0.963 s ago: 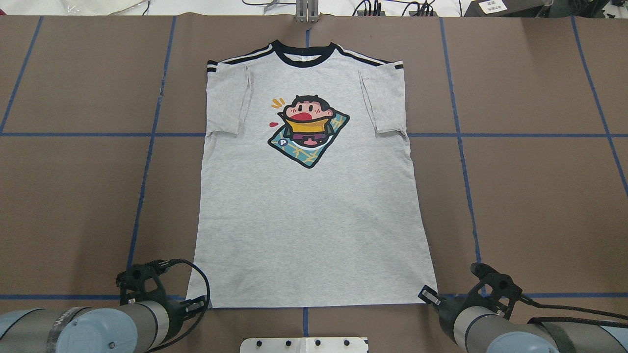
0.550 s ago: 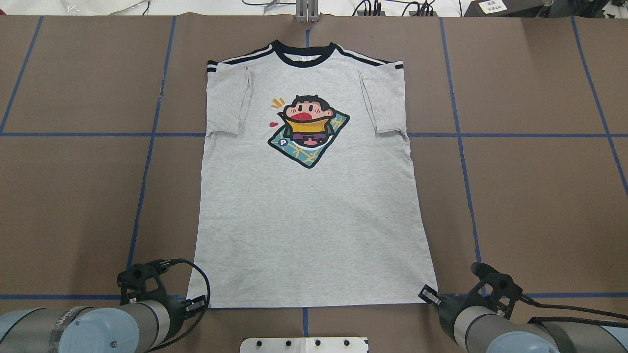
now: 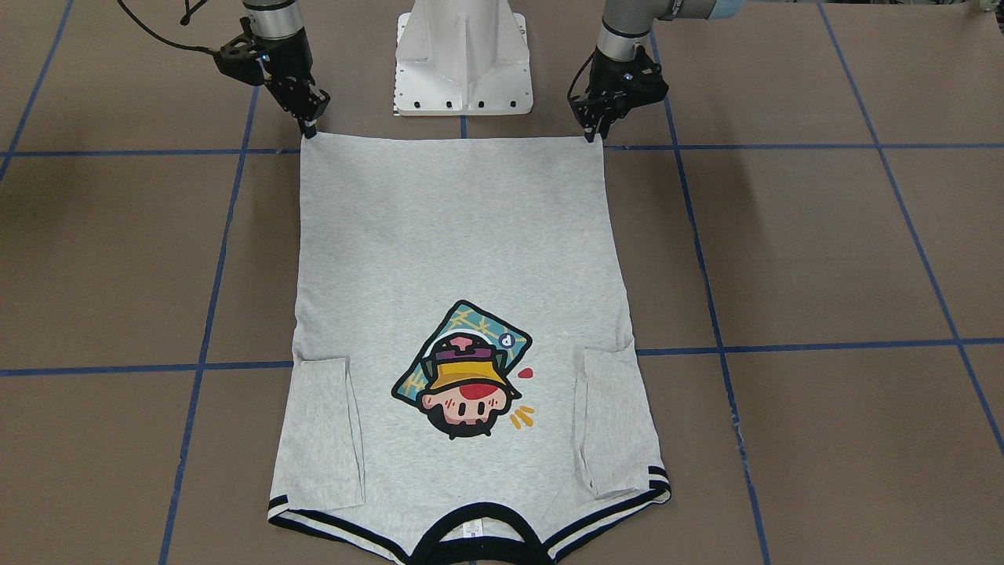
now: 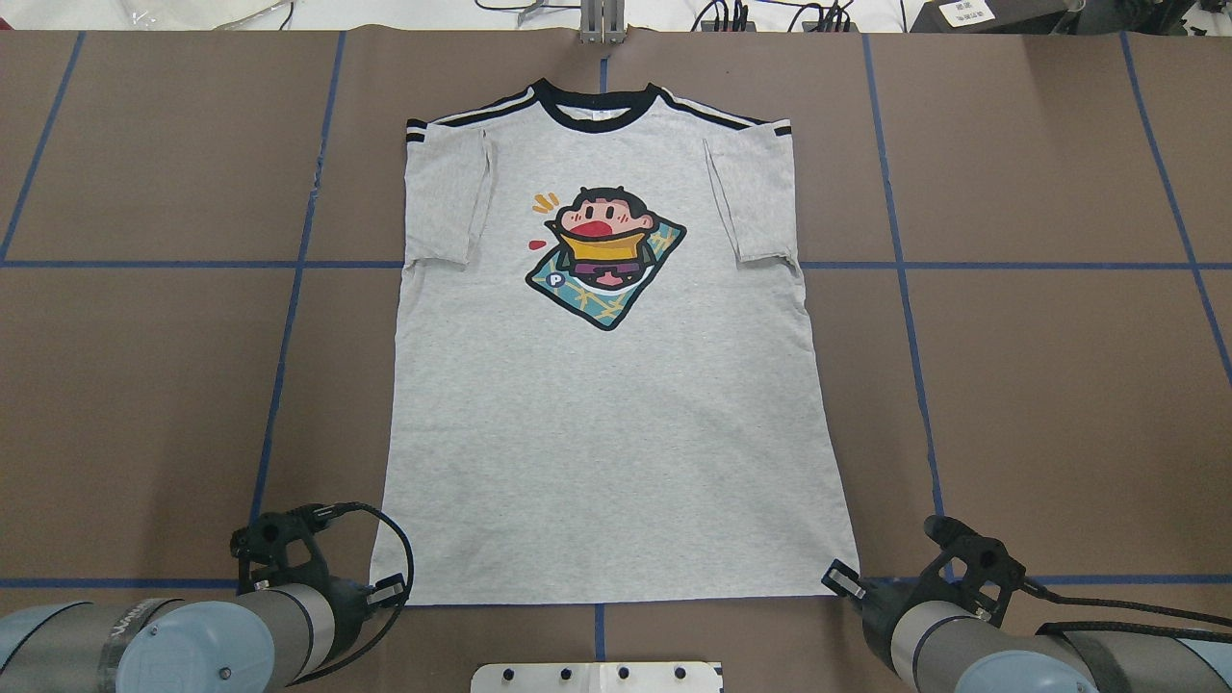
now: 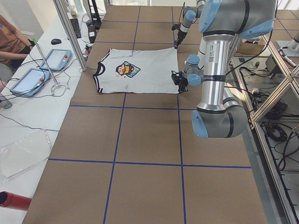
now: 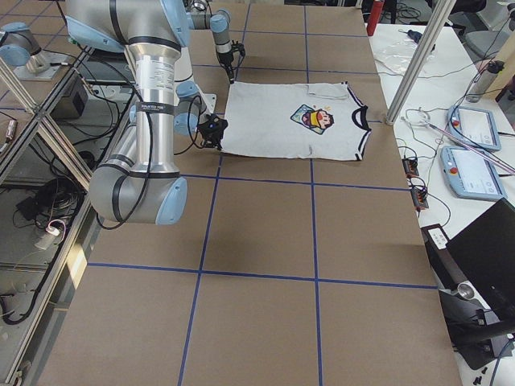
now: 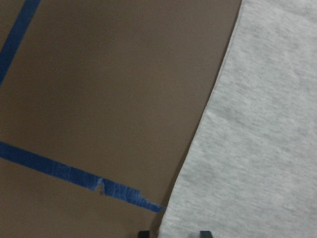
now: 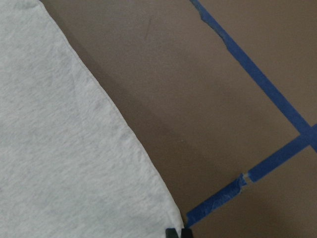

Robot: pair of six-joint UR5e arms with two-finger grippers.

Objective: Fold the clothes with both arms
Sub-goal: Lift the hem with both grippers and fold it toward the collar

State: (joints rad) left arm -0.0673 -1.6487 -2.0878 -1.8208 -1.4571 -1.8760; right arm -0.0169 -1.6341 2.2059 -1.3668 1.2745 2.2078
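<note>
The light grey T-shirt (image 4: 606, 414) lies flat, print up, on the brown table, with both sleeves folded in and the black collar (image 4: 597, 101) at the far edge. It also shows in the front view (image 3: 455, 235). My left gripper (image 4: 390, 589) (image 3: 594, 133) is at the hem's left corner. In the left wrist view its fingertips (image 7: 204, 233) stand apart, astride the shirt's edge (image 7: 257, 148). My right gripper (image 4: 837, 577) (image 3: 310, 129) is at the hem's right corner. In the right wrist view its fingertips (image 8: 171, 232) are close together at the corner tip (image 8: 64, 148).
The white pedestal base (image 3: 463, 63) stands between the two arms, just in front of the hem. Blue tape lines (image 4: 289, 318) cross the brown table. A metal post (image 4: 602, 24) stands behind the collar. A bench with tablets (image 5: 51, 60) runs along the far side.
The left arm has shifted slightly at the hem's left corner. The shirt and the right arm have not visibly moved.
</note>
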